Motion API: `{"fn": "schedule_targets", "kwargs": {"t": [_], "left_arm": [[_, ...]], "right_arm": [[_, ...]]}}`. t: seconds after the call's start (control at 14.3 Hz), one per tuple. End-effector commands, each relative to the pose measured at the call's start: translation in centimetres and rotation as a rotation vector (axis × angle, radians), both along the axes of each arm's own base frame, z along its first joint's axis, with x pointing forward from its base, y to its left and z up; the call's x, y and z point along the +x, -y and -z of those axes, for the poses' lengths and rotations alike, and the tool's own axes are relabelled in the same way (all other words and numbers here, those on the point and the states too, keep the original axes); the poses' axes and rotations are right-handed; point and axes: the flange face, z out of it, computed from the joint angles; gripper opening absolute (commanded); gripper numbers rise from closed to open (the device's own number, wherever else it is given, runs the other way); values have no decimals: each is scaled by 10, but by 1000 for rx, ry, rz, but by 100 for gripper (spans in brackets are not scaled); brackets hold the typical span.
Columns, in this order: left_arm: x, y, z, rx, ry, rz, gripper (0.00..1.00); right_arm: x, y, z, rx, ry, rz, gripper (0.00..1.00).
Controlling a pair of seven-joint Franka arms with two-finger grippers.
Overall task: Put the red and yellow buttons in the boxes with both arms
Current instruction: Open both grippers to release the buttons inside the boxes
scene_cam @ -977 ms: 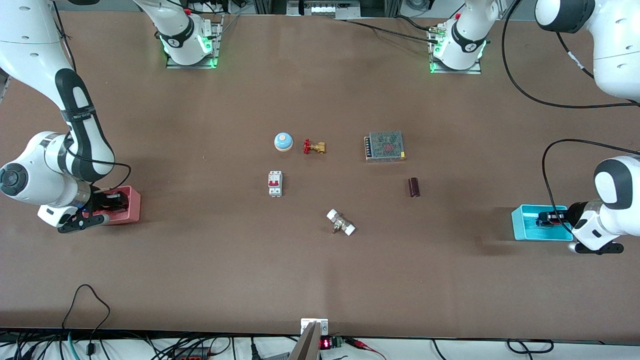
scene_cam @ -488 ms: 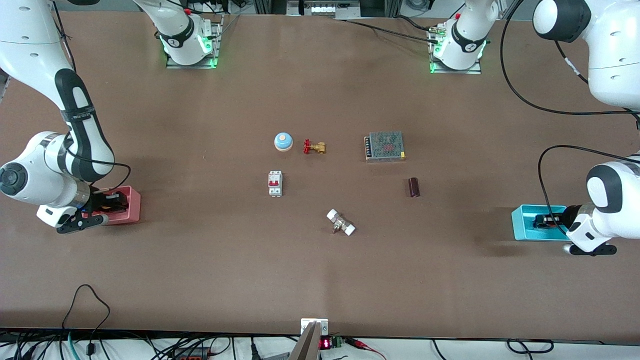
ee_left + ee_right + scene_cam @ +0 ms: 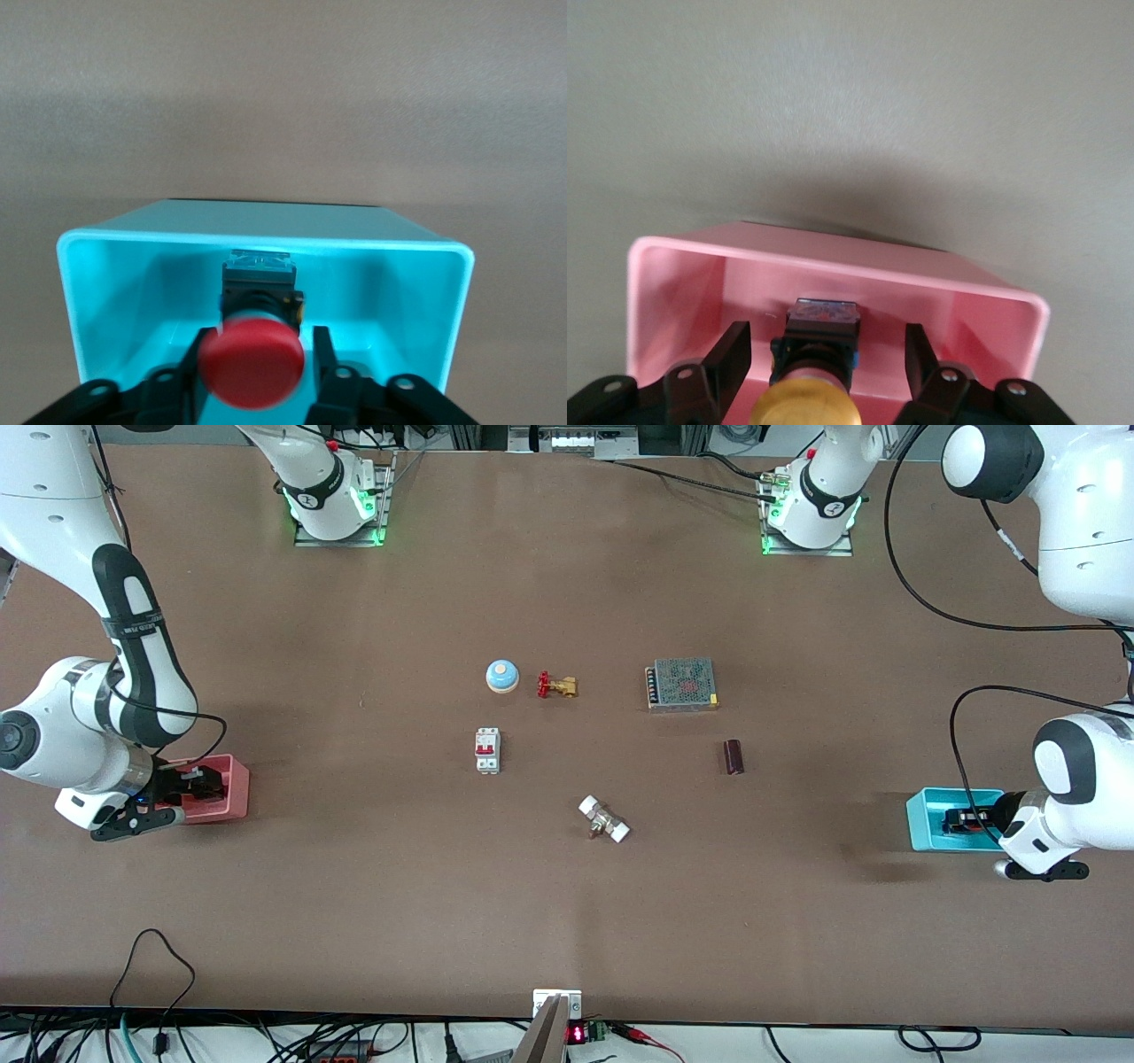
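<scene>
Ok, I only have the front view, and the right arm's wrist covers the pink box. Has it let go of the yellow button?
Observer: Yes. The right wrist view shows the right gripper open, its fingers clear of the yellow button on both sides.
Operator: Is the button actually inside the box?
Observer: Yes, it sits within the walls of the pink box.
Operator: And what is at the cyan box?
Observer: The red button is inside the cyan box, with the left gripper around it.
</scene>
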Motion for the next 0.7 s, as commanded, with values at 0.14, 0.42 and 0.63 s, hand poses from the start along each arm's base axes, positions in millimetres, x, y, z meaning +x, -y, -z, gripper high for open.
{"fn": "schedule_targets", "kwargs": {"t": [0.14, 0.42, 0.63], "left_arm": [[4, 9, -46, -21, 29, -13, 100], [-5, 43, -154, -15, 86, 31, 100], [-19, 68, -241, 3, 197, 86, 100]], "right_arm": [[-9, -4, -83, 23, -26, 23, 79], [-26, -36, -163, 42, -54, 102, 100], [-47, -87, -240, 34, -59, 157, 100]]}}
